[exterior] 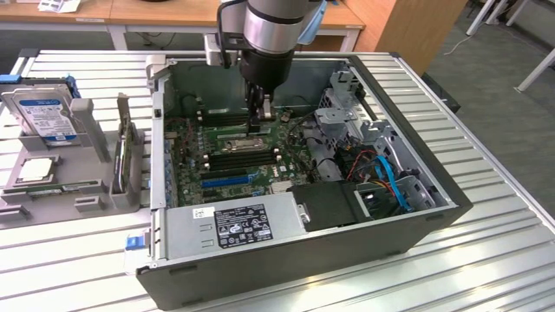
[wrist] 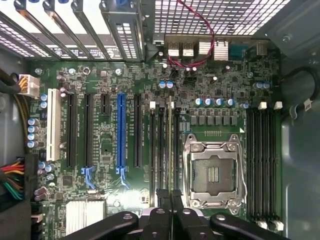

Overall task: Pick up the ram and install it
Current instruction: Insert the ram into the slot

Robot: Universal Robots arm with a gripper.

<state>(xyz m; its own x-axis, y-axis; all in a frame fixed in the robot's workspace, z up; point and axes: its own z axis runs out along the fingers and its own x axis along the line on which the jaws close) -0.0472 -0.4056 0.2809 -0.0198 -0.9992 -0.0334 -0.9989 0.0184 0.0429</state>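
Observation:
My gripper (exterior: 260, 121) reaches down into the open computer case (exterior: 416, 162), just over the motherboard (exterior: 238, 162). Its dark fingers (wrist: 161, 207) are shut on the ram (wrist: 171, 145), a thin green stick seen edge-on in the wrist view. The stick runs along one of the black memory slots (wrist: 161, 150) beside the silver CPU socket (wrist: 214, 172). It lies in line with that slot, but I cannot tell whether it is seated or just above it. Further memory slots (wrist: 262, 160) lie on the other side of the socket.
The case's metal walls ring the board, with a power supply (exterior: 234, 224) at the near side and a drive cage with blue and red cables (exterior: 381, 169) on the exterior view's right. Outside the case, a grey holder (exterior: 52, 182) carries a hard drive (exterior: 43, 110) and a green card (exterior: 129, 153).

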